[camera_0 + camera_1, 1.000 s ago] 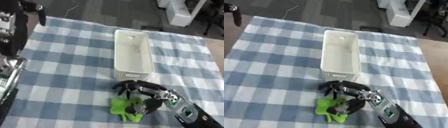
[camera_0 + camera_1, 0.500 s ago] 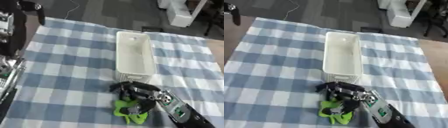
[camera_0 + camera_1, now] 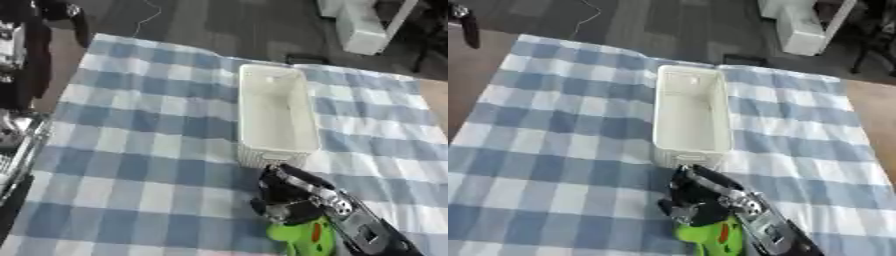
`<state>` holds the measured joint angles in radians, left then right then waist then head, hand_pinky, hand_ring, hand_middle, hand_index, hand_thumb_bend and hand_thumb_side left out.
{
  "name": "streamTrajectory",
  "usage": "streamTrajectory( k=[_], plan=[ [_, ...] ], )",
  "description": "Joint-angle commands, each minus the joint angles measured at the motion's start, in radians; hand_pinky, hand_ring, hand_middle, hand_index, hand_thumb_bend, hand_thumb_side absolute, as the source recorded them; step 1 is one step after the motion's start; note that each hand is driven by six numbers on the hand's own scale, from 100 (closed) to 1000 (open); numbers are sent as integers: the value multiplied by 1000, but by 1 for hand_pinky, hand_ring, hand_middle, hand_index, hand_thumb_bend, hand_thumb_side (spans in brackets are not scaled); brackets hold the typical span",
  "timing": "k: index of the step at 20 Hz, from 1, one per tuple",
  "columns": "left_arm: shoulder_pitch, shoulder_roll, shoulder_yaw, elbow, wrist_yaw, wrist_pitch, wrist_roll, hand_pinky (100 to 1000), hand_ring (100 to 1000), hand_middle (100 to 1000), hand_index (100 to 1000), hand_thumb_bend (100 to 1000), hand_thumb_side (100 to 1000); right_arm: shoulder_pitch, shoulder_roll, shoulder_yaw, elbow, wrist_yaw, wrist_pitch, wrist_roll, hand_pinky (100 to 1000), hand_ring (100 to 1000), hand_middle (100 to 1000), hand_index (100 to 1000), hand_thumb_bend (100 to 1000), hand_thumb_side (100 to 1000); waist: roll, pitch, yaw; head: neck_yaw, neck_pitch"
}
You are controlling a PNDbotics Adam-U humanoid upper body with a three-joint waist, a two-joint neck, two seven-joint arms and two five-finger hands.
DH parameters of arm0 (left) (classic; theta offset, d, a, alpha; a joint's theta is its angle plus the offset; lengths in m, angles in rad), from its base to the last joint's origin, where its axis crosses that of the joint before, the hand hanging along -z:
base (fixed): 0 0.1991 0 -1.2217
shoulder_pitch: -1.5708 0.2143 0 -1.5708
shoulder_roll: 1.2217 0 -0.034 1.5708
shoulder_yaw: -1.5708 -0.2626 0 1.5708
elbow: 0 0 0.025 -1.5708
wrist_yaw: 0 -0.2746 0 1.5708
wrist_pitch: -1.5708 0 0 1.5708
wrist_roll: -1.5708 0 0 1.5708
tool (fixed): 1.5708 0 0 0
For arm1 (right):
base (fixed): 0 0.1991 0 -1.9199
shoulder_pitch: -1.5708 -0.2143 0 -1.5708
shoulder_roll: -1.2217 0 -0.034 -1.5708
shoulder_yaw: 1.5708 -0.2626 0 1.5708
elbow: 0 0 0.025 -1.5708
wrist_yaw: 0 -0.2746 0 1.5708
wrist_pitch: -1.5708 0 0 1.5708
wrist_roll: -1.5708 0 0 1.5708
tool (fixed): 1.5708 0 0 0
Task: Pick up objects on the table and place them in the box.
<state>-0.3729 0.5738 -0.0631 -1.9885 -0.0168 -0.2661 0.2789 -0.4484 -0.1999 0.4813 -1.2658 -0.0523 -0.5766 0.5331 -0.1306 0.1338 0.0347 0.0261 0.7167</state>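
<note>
A white oblong box (image 3: pixel 273 111) stands open in the middle of the checked cloth, with nothing showing inside. Just in front of its near end, my right hand (image 3: pixel 291 196) comes in from the lower right. Its fingers are curled down over the top end of a bright green toy (image 3: pixel 305 238) with a red-orange mark. The toy lies at the bottom edge, partly hidden under the hand and forearm. Part of my left arm (image 3: pixel 19 75) runs along the left edge, ending in a dark piece (image 3: pixel 59 12) at the top left, well away from the box.
The blue and white checked cloth (image 3: pixel 140 125) covers the table. A grey floor, a cable and a white machine (image 3: pixel 798 25) lie beyond the far edge. A brown strip of table shows at the right (image 3: pixel 872 100).
My right hand's fingers were spread over the green toy and are now curled on its top end. Hand and toy sit slightly further right and nearer the bottom edge.
</note>
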Motion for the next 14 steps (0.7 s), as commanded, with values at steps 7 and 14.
streamTrajectory(
  k=[7, 14],
  plan=[
    [-7, 11, 10, -11, 3, 6, 2, 158, 752, 859, 819, 260, 987, -5, -36, -2, -47, -33, -302, -23, 100, 100, 100, 100, 296, 169, 7, -16, 8, -5, 3],
    [-1, 12, 10, -11, 1, 6, 0, 157, 752, 859, 819, 258, 990, -30, -62, -18, -93, -102, -303, 73, 100, 100, 100, 100, 307, 155, 8, -18, 5, -2, 7]
  ],
)
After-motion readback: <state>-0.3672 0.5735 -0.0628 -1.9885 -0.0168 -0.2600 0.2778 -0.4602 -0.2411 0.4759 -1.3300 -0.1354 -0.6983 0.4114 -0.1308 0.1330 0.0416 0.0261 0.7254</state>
